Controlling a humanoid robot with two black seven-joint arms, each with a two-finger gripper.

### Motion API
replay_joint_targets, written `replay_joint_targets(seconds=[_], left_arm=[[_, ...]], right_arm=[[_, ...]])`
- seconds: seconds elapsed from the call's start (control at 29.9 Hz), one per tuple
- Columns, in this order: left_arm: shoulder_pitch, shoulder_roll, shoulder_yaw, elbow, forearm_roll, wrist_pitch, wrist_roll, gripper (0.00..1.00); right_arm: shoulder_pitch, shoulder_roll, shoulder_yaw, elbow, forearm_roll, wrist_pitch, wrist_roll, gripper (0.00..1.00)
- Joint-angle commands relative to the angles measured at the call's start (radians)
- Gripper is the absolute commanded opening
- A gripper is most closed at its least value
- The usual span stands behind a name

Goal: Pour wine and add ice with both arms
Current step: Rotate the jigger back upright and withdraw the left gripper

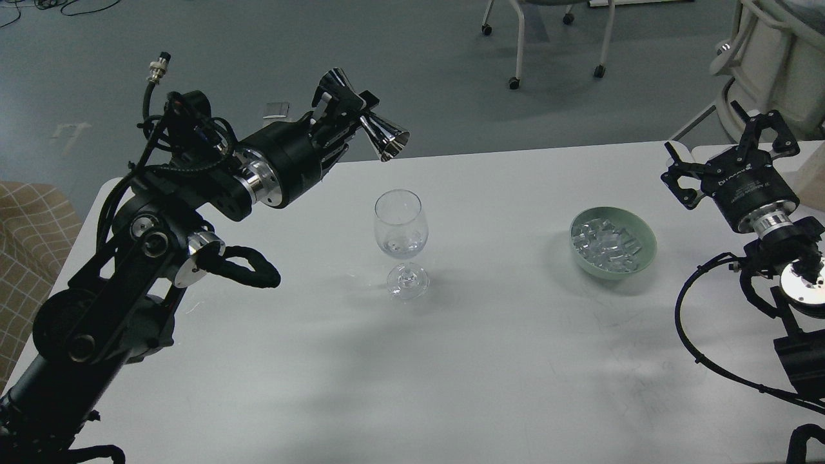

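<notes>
A clear wine glass (401, 241) stands upright at the table's middle, with a little clear wine (401, 245) at the bottom of its bowl. My left gripper (348, 119) is shut on a shiny steel jigger (372, 127), held tilted above and just behind the glass, its mouth pointing right and down. A pale green bowl (639, 258) holds a heap of clear ice cubes (606, 243) to the right. My right gripper (731, 149) is open and empty, to the right of the bowl and above the table's far right edge.
The white table (451, 361) carries only the glass and the bowl. Chairs on castors (554, 38) and a white chair (767, 71) stand on the floor behind. A checked cushion (32, 225) lies off the table's left edge.
</notes>
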Motion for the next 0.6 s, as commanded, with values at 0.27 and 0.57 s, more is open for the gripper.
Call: replay_joint_targets(seconds=[0.27, 0.57], left_arm=[[0.015, -0.008, -0.003, -0.006, -0.004, 0.001, 0.0, 0.0], [0.115, -0.023, -0.075, 0.002, -0.143, 0.038, 0.0, 0.0]], right_arm=[[0.0, -0.006, 0.0, 0.0, 0.0, 0.0, 0.0, 1.0], [-0.001, -0.006, 0.0, -0.006, 0.001, -0.003, -0.002, 1.0]])
